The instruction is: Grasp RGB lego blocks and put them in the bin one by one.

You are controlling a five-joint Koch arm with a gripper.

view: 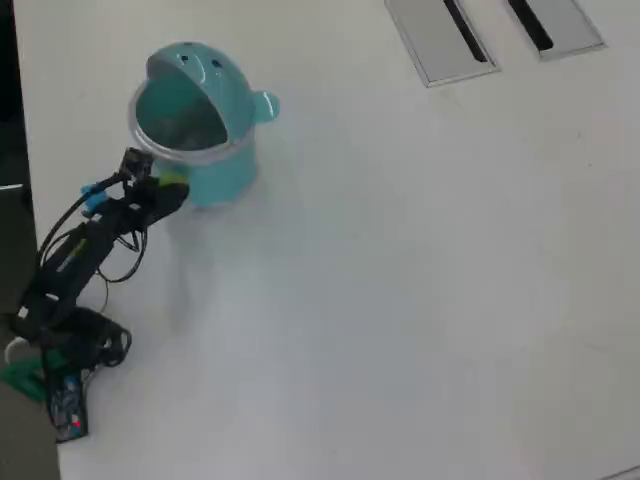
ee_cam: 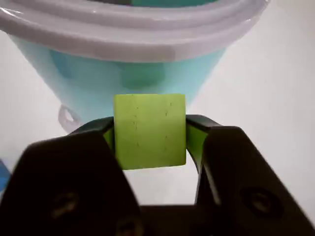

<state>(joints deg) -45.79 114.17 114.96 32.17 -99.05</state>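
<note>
The wrist view is showing the gripper clamping the yellow-green block squarely, just beside the bin; the overhead view is showing the lid tilting open.

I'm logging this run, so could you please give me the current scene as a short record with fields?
held item: yellow-green block, clamped between the fingers
gripper: shut on the block, beside the bin's wall, below its rim
bin: teal, upright, lid swung open
bin contents: cannot tell
red and blue blocks: only the blue one visible
table: white, two grey panels at the far edge in the overhead view
</note>
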